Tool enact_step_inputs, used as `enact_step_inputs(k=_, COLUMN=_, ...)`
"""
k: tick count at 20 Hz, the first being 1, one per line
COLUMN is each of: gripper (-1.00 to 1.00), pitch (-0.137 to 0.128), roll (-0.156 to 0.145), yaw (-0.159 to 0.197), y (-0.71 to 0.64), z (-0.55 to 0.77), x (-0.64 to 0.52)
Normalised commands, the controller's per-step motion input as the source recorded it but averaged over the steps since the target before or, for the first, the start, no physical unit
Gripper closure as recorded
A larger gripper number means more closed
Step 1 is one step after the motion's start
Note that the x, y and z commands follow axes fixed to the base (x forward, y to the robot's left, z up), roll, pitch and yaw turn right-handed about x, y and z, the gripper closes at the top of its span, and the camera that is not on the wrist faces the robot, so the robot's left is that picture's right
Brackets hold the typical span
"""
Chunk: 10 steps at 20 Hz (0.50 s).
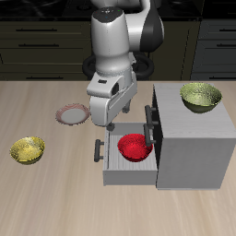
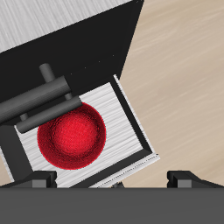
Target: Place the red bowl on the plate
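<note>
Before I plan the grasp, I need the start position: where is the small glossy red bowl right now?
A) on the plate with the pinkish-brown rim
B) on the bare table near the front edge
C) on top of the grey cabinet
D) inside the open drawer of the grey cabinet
D: the small glossy red bowl lies inside the open drawer of the grey cabinet, while the plate with the pinkish-brown rim sits bare on the table.
</note>
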Motion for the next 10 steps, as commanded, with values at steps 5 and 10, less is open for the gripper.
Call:
enact_step_inputs(k=5, gripper=-1.00, pitch=-0.020, roll=0.043, yaw=0.170, y=0.08, z=-0.13, x=0.02)
enact_step_inputs(k=10, gripper=-1.00, pitch=-0.002, roll=0.045, yaw=0.114, y=0.11, z=-0.16, x=0.02)
